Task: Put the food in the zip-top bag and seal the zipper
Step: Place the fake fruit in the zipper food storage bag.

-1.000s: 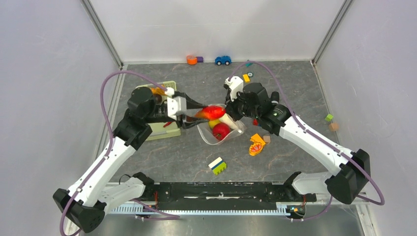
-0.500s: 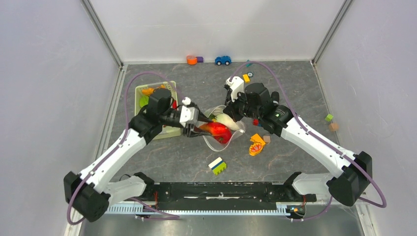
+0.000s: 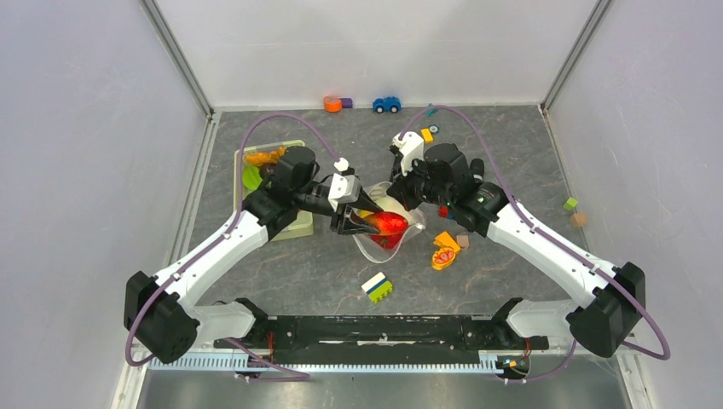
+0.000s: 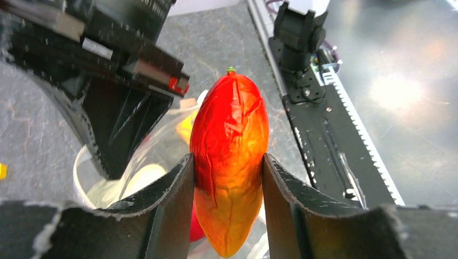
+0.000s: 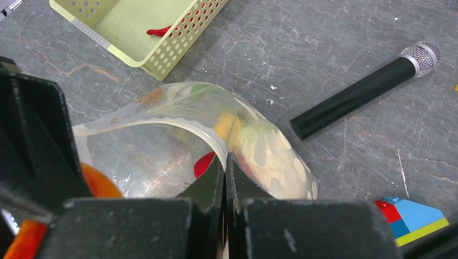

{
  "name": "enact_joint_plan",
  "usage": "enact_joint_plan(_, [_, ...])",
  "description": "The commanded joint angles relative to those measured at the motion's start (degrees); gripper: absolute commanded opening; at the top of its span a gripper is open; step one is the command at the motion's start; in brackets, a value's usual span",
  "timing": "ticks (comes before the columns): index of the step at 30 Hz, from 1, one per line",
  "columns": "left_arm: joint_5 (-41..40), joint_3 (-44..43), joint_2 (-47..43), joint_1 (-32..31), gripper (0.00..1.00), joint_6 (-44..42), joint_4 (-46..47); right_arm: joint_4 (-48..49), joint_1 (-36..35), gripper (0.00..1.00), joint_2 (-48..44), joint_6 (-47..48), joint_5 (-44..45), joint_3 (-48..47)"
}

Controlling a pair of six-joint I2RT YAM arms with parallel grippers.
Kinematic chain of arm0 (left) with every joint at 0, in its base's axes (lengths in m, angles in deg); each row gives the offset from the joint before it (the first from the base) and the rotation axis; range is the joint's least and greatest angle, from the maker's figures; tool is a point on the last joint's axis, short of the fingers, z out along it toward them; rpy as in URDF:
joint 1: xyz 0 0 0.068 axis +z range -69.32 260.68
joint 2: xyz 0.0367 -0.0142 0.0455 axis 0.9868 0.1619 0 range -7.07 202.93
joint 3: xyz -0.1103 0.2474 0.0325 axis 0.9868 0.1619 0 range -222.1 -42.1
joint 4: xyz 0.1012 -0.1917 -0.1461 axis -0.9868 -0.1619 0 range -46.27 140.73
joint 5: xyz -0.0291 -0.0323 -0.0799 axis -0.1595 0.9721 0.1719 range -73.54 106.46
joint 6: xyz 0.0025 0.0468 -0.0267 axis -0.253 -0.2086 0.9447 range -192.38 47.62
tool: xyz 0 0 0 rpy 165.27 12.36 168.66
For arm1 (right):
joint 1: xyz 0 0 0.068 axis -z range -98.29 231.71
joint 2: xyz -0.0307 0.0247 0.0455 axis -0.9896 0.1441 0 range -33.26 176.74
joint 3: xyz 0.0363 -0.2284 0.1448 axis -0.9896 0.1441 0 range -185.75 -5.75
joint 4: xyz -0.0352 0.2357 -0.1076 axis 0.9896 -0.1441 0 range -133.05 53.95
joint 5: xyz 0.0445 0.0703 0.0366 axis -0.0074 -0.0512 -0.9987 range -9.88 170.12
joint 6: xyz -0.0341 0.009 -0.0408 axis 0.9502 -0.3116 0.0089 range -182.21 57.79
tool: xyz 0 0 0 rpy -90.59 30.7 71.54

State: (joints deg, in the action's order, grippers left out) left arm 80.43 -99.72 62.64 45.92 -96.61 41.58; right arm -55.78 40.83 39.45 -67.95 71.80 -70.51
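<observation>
My left gripper (image 4: 227, 159) is shut on a smooth red-orange toy fruit (image 4: 231, 140), one piece of the food, gripped across its middle. In the top view this fruit (image 3: 390, 224) sits at the mouth of the clear dotted zip-top bag (image 3: 381, 248). The right gripper (image 5: 225, 157) is shut on the bag's rim, pinching the whitish zipper (image 5: 189, 125) and holding the mouth up and open. Yellow, green and red pieces show through the bag (image 5: 259, 148). A red chili (image 5: 161, 31) lies in the pale green basket (image 5: 178, 48). An orange carrot (image 3: 263, 157) shows at the basket's far end.
A black microphone (image 5: 359, 91) lies to the right of the bag. An orange-and-red lumpy toy (image 3: 445, 251) and stacked blocks (image 3: 377, 287) lie in front. A blue toy car (image 3: 386, 104) and an orange block (image 3: 332, 103) sit by the back wall, small blocks (image 3: 573, 210) at the right.
The left arm has lowered the red-orange fruit at the bag's mouth. The right gripper has kept still, holding the rim.
</observation>
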Motion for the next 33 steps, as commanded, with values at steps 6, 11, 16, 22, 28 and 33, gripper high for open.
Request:
enact_joint_plan(6, [-12.5,-1.8,1.1,-0.1,0.14,-10.4,-7.3,3.4,-0.2,0.0,-1.3,-0.4,1.0,0.4])
enact_joint_plan(11, [-15.8,-5.3,3.8,-0.1,0.27,-10.6,-12.0,3.4,-0.2,0.0,-1.4,-0.3,0.8,0.4])
enact_joint_plan(16, [-15.6,-6.0,4.1,-0.2,0.95,-10.0,-12.6,3.5,-0.2,0.0,-1.5,-0.3,0.7,0.4])
enact_joint_plan(22, [-18.2,-6.4,1.6,-0.1,1.0,-7.7,-11.9,3.5,-0.2,0.0,-1.6,-0.2,0.8,0.6])
enact_joint_plan(28, [-29.8,-2.0,-5.1,-0.1,1.0,6.6,2.8,3.4,-0.2,0.0,-1.5,-0.4,1.1,0.6])
enact_joint_plan(33, [-54.2,0.6,-10.1,-0.1,1.0,21.1,15.3,3.6,-0.2,0.0,-1.7,-0.6,1.5,0.7])
